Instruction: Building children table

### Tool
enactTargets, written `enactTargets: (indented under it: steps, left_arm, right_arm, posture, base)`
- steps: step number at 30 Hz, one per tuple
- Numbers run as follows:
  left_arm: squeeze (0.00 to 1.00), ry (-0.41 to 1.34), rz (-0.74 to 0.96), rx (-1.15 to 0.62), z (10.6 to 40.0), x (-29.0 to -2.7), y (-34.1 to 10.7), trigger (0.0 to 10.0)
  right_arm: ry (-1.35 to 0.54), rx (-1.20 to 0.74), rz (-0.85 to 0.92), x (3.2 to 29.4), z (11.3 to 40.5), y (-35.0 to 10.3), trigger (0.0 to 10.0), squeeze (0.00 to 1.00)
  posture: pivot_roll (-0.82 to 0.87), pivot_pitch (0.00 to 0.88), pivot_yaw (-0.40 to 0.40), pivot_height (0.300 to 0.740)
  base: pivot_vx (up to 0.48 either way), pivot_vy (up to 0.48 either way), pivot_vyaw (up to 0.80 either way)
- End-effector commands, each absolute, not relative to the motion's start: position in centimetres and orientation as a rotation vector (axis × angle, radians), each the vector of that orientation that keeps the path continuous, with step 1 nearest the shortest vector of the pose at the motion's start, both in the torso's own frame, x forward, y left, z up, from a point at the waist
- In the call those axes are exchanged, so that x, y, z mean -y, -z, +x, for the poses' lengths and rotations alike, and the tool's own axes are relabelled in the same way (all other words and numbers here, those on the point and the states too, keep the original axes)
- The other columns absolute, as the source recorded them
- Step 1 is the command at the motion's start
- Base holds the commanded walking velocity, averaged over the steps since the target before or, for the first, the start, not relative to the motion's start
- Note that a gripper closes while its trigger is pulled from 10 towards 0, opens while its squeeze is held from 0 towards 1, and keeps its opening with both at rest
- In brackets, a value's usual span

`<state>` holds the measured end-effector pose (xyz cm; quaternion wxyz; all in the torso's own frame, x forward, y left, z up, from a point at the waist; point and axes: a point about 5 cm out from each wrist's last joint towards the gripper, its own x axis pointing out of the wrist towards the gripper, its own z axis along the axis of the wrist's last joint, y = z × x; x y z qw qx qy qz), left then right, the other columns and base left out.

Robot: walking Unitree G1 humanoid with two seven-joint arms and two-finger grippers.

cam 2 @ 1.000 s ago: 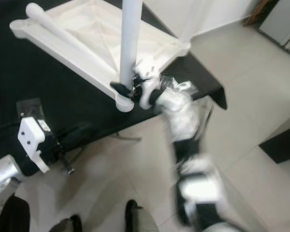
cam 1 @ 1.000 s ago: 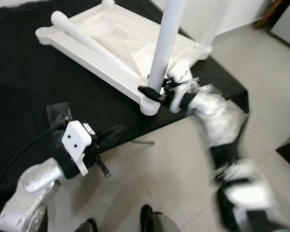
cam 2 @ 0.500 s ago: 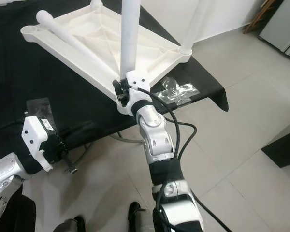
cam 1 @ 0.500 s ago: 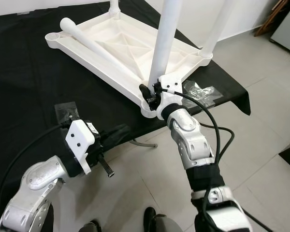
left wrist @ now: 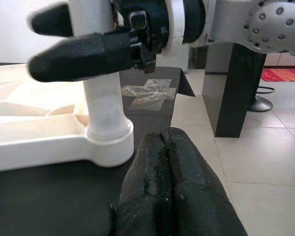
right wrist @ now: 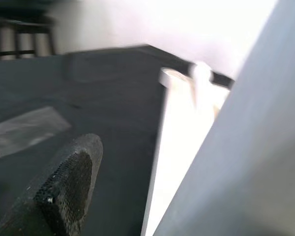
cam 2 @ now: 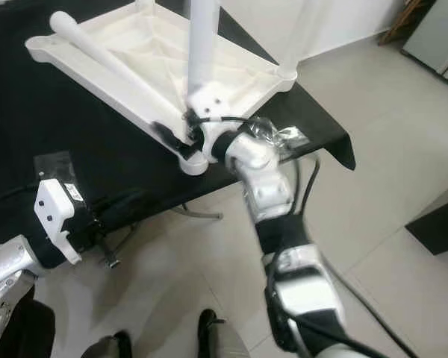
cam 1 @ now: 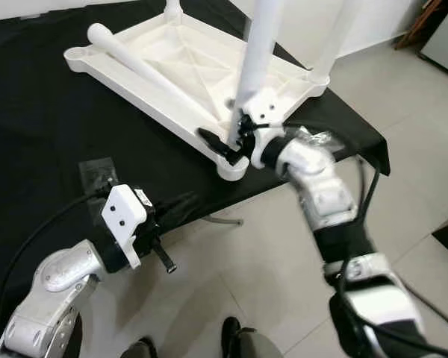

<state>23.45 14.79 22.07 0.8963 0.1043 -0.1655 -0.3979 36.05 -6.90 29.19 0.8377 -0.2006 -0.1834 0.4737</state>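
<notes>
My right gripper (cam 1: 228,140) sits a little above the centre of the head view, at the base of the near upright table leg (cam 1: 257,52), where that leg meets the corner socket (cam 1: 231,165) of the overturned white tabletop (cam 1: 187,71). My fingers there are spread wide: one black finger (cam 1: 213,142) juts out toward the left over the tabletop's near rim, and the leg stands between the two, seen from the other wrist as one finger in front of the leg and one behind it. Whether they press on the leg I cannot tell. In my right wrist view the leg is a blurred pale mass beside one finger (right wrist: 59,189).

The tabletop lies upside down on a black cloth (cam 1: 37,127) across the upper half of the frame. A loose leg (cam 1: 145,68) lies diagonally inside it from the upper left, and another upright leg (cam 1: 336,33) stands at the far right corner. A clear plastic bag (cam 2: 280,134) lies on the cloth just right of my right wrist.

My left gripper (cam 1: 163,257) is at the lower left, at table-top height by the cloth's near edge, its fingers (left wrist: 174,182) pressed together and holding nothing
</notes>
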Motion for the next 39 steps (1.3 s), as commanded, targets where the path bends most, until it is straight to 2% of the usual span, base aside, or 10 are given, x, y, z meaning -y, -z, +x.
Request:
enactTargets:
  steps: [1, 10, 11, 12, 13, 21, 28, 32, 33, 39]
  left_arm:
    - [0.00, 0.839, 0.204, 0.339, 23.2, -14.5, -21.7, 10.0]
    - [0.00, 0.829, 0.208, 0.340, 23.2, -14.6, -21.8, 10.0]
    - [0.00, 0.828, 0.209, 0.341, 23.1, -14.7, -21.8, 10.0]
    - [0.00, 0.828, 0.209, 0.341, 23.1, -14.7, -21.8, 10.0]
    - [0.00, 0.826, 0.209, 0.342, 23.1, -14.7, -21.9, 10.0]
    - [0.00, 0.821, 0.210, 0.343, 23.1, -14.7, -21.9, 10.0]
    - [0.00, 0.819, 0.206, 0.345, 23.1, -14.7, -21.9, 10.0]
    - [0.00, 0.813, 0.208, 0.344, 23.0, -15.0, -21.9, 10.0]
    - [0.00, 0.811, 0.213, 0.342, 23.0, -15.1, -22.0, 10.0]
    - [0.00, 0.814, 0.218, 0.341, 23.0, -15.3, -22.1, 10.0]
  right_arm:
    - [-1.110, 0.404, -0.462, 5.9, 35.5, -28.8, 10.0, 0.00]
    - [-1.343, 0.256, -0.426, 6.7, 36.9, -28.7, 10.0, 0.00]
    - [-1.379, 0.243, -0.428, 6.8, 36.9, -28.5, 1.3, 0.00]
    - [-1.379, 0.243, -0.428, 6.8, 36.9, -28.5, 1.3, 0.00]
    - [-1.406, 0.233, -0.424, 6.8, 37.0, -28.4, 0.0, 0.00]
    - [-1.436, 0.213, -0.411, 7.3, 37.2, -27.9, 0.0, 0.00]
    - [-1.184, 0.209, -0.411, 9.9, 38.2, -26.6, 0.0, 0.00]
    - [-0.920, 0.084, -0.356, 11.6, 38.4, -22.9, 0.0, 0.00]
    - [-0.601, -0.029, -0.209, 12.5, 37.4, -18.8, 0.0, 0.00]
    - [-0.234, -0.172, -0.081, 13.4, 34.1, -13.6, 0.0, 0.00]
  posture:
    - [0.06, 0.282, -0.105, 0.740]
    - [0.08, 0.289, -0.113, 0.740]
    - [0.08, 0.289, -0.114, 0.740]
    - [0.08, 0.289, -0.114, 0.740]
    - [0.08, 0.290, -0.115, 0.740]
    - [0.08, 0.290, -0.114, 0.740]
    - [0.08, 0.292, -0.111, 0.740]
    - [0.08, 0.294, -0.123, 0.740]
    - [0.09, 0.298, -0.120, 0.740]
    - [0.08, 0.287, -0.102, 0.740]
  base:
    - [0.000, 0.000, 0.00]
    - [0.000, 0.000, 0.00]
    - [0.000, 0.000, 0.00]
    - [0.000, 0.000, 0.00]
    - [0.000, 0.000, 0.00]
    - [0.000, 0.000, 0.00]
    - [0.000, 0.000, 0.00]
    - [0.000, 0.000, 0.00]
    - [0.000, 0.000, 0.00]
    - [0.000, 0.000, 0.00]
